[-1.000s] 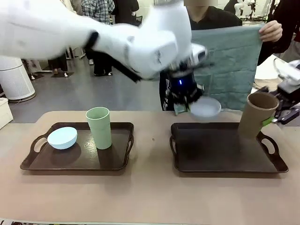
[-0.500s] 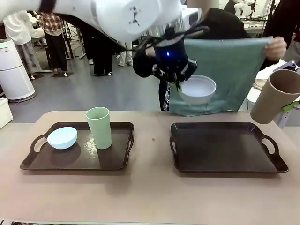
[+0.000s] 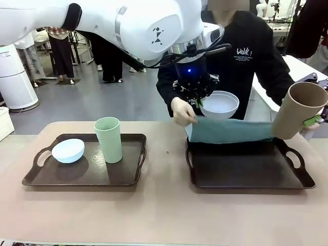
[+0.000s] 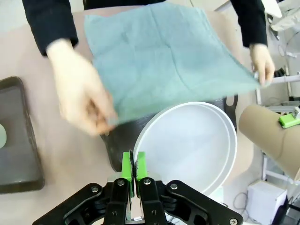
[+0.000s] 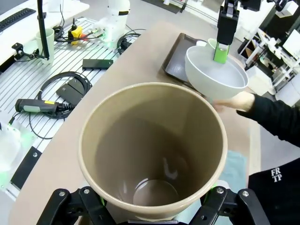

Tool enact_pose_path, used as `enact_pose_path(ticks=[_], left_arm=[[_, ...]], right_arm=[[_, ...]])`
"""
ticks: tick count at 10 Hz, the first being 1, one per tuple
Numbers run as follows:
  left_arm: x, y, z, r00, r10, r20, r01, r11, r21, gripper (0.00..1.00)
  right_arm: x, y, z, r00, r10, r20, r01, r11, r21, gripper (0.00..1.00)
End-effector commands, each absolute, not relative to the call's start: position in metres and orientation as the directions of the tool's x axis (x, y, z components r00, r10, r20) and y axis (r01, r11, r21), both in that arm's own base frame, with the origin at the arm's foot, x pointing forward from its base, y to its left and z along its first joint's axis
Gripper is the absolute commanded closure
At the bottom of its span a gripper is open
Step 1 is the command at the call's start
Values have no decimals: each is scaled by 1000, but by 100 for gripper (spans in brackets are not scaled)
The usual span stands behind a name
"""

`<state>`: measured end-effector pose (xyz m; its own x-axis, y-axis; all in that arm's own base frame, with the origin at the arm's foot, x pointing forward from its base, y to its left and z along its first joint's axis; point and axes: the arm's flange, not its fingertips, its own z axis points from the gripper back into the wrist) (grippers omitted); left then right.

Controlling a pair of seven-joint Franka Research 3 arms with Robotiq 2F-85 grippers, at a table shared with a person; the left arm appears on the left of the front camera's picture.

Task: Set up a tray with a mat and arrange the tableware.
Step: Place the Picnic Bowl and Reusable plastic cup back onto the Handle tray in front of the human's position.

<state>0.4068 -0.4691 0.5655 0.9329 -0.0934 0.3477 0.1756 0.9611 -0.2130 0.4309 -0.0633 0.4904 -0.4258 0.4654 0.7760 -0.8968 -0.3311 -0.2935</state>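
roughly halfway through the setup, as far as can be judged. a person at the far edge of the tabletop (image 3: 164, 215) holds a soft teal cloth mat (image 3: 230, 130) by its corners, one hand (image 3: 182, 111) at its left end, low over the far part of a dark rectangular tray (image 3: 246, 166) near the right edge. the mat is not yet flat and most of this tray is bare.

the left tool (image 3: 196, 102) hangs above that tray's far rim, pads pressed together on the rim of a small round white-grey bowl (image 3: 219, 104). the right tool (image 3: 306, 122) is at the tabletop's right edge, spread wide around a tall tan-brown handleless cup (image 3: 297, 110), which it holds tilted in the air.

a second dark tray (image 3: 82, 173) near the left edge carries a small pale blue bowl (image 3: 67, 150) and a tall pale green cup (image 3: 108, 139), just apart.

likely left to do: flatten the mat, then set tableware on it. open room lies along the near edge and between the trays, while the person's arms crowd the far right.
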Motion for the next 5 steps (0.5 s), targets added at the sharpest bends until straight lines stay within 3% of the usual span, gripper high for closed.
enact_pose_path(ticks=[1,5], left_arm=[[403,-467,569,932,-89,350,171,963,-210,100],[403,-467,569,932,-89,350,171,963,-210,100]], right_arm=[[434,-63,495,-432,469,770,-894,-336,-297,90],[434,-63,495,-432,469,770,-894,-336,-297,90]])
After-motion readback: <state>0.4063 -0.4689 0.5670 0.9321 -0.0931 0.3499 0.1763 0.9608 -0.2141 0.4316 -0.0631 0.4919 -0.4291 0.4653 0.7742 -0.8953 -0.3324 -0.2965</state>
